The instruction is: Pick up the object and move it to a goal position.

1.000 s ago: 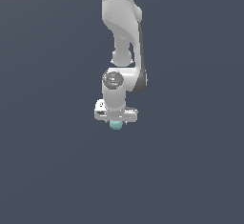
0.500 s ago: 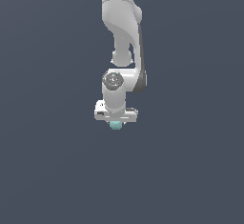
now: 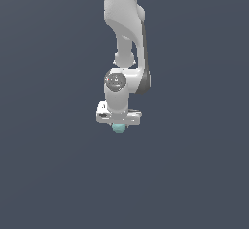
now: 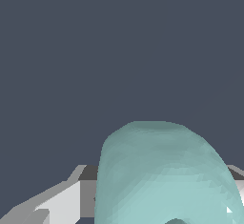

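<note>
The object is a small pale teal lump that pokes out just under the white hand of the arm, near the middle of the exterior view. My gripper points straight down and is shut on it. The object is much narrower than the hand. In the wrist view the object fills the space between the fingers. One white and grey finger shows at one side of it, and only a sliver of the other shows at the opposite edge.
The white arm comes down from the exterior view's upper edge. Everything around it is a plain dark grey-blue ground, with no other objects and no marker in sight.
Almost nothing differs. The hand and the object have shifted right by a tiny amount in the exterior view, with the grip unchanged.
</note>
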